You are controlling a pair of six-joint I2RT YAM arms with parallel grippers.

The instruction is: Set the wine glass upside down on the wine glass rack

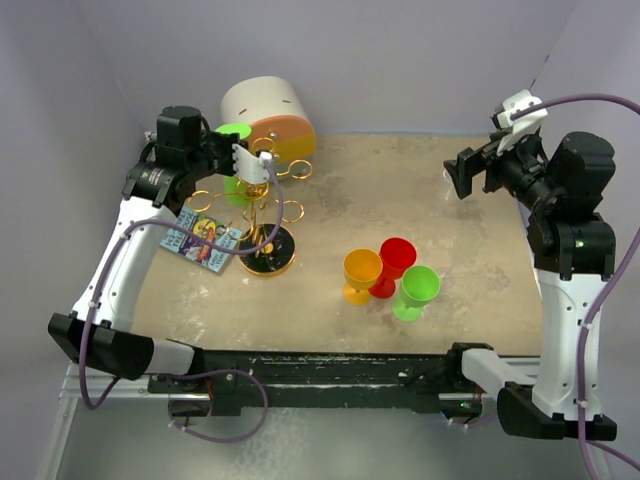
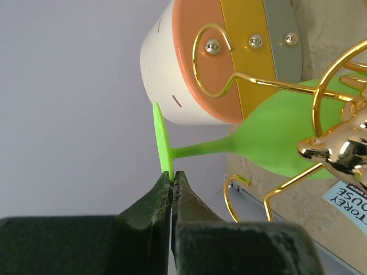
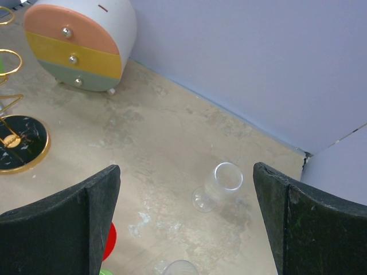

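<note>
My left gripper is shut on the rim of the flat foot of a green wine glass. From the top, that wine glass hangs foot-up beside the upper arms of the gold wine glass rack, and my left gripper is just left of the post. In the left wrist view the glass bowl sits behind the gold arms and ring loops of the wine glass rack. I cannot tell whether the stem rests in a loop. My right gripper is open and empty at the far right, as the right wrist view confirms.
A cream-and-orange drawer cylinder stands behind the rack. A printed card lies left of the rack's black base. Orange, red and green glasses cluster mid-table. A clear glass lies below my right gripper.
</note>
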